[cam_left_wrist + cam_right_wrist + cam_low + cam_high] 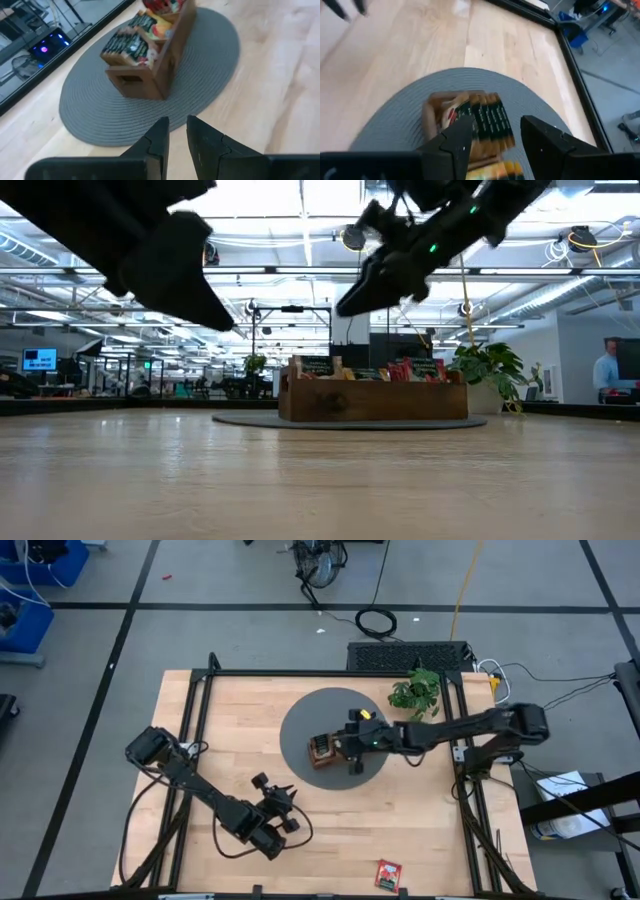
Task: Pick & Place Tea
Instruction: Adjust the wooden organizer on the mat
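Right fingers (492, 142) parted, empty, above tea (490, 120)

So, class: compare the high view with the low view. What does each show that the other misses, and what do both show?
Only the high view shows a lone red sachet near the table's front edge, the left gripper over bare wood, and the mat's round outline. Only the low view shows the tray's long side, with sachets standing above its rim. Both show the right gripper above the tray, and the potted plant.
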Robot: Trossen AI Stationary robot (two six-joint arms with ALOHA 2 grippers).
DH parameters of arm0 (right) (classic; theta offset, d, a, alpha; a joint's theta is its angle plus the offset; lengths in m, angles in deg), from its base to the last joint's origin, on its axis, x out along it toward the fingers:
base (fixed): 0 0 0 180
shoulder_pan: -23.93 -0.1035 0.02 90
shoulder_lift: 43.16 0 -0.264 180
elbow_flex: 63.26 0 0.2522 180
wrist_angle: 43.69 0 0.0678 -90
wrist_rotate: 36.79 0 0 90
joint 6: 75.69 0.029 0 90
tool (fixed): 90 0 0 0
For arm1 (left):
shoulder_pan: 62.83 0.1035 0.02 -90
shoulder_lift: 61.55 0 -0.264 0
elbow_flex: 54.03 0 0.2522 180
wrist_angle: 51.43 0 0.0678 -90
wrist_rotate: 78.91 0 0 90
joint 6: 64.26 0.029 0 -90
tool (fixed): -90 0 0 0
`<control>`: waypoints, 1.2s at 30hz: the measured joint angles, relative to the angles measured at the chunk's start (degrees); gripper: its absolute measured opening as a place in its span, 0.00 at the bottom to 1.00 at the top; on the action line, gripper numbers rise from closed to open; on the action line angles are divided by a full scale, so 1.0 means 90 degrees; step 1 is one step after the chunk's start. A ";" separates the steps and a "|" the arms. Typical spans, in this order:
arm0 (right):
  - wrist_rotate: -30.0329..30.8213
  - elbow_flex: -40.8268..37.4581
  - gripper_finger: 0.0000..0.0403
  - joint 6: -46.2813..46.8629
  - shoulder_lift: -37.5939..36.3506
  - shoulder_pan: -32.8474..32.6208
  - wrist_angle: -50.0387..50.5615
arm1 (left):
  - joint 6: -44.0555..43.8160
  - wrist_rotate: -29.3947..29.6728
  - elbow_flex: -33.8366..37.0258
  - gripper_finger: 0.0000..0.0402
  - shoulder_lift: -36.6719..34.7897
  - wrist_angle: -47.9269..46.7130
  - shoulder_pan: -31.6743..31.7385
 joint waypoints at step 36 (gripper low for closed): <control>0.4033 -0.3306 0.00 0.4426 -0.2841 -0.0937 0.2219 | 0.1048 -0.1873 0.1288 0.18 0.0007 0.3290 0.2144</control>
